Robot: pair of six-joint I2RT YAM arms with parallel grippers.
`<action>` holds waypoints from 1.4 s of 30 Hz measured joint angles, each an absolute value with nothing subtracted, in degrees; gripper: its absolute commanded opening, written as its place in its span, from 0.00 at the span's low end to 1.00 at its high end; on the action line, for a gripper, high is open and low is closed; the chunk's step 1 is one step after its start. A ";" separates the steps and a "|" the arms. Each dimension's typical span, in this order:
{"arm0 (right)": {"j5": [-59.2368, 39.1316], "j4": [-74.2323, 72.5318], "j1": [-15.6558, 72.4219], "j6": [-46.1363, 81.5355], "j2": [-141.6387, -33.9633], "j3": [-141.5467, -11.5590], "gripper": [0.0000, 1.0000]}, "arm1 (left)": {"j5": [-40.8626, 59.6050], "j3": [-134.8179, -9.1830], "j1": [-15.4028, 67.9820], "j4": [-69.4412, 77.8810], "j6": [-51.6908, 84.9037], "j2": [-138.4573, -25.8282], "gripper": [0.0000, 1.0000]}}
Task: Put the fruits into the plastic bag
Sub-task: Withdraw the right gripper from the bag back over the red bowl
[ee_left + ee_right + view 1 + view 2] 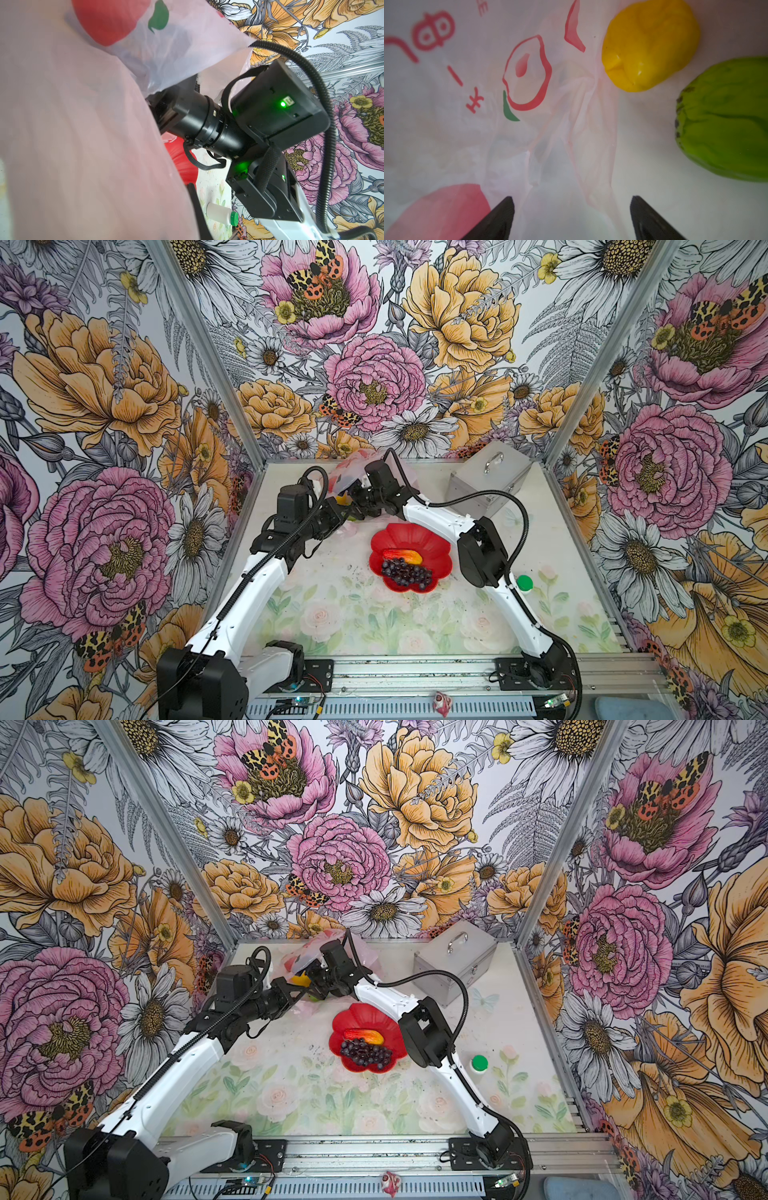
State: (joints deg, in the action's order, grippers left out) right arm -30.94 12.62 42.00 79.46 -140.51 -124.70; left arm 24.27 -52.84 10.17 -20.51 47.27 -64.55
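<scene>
The pale pink plastic bag (353, 470) lies at the back of the table. My left gripper (341, 510) is shut on its near edge, and the film (72, 135) fills most of the left wrist view. My right gripper (572, 203) is open inside the bag with nothing between its fingers. A yellow lumpy fruit (652, 44) and a green fruit (724, 120) lie in the bag ahead of it. Red fruit (438, 212) shapes are printed on the film. A red-yellow mango (403, 556) and a dark grape bunch (407, 572) sit on the red flower-shaped plate (436, 539).
A silver metal case (486, 485) with a handle stands at the back right. A white bottle with a green cap (524, 583) stands to the right of the plate, beside my right arm. Floral walls enclose the table on three sides.
</scene>
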 measured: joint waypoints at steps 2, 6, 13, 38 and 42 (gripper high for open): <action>-30.96 13.13 42.00 78.02 -137.51 -121.49 0.89 | 24.29 -52.80 9.63 -20.16 47.68 -64.23 0.00; -30.92 13.61 41.98 75.24 -131.00 -115.37 0.90 | 24.53 -52.29 8.29 -19.84 47.90 -63.40 0.00; -30.22 14.15 41.80 71.48 -121.84 -106.10 0.90 | 25.41 -49.10 5.67 -19.99 48.10 -60.27 0.00; -35.88 35.35 37.60 42.48 -95.74 -85.65 0.99 | 25.41 -45.95 3.49 -20.36 49.63 -57.63 0.00; -35.59 42.87 37.56 35.09 -94.28 -85.65 0.99 | 25.41 -45.95 3.46 -20.36 49.60 -57.65 0.00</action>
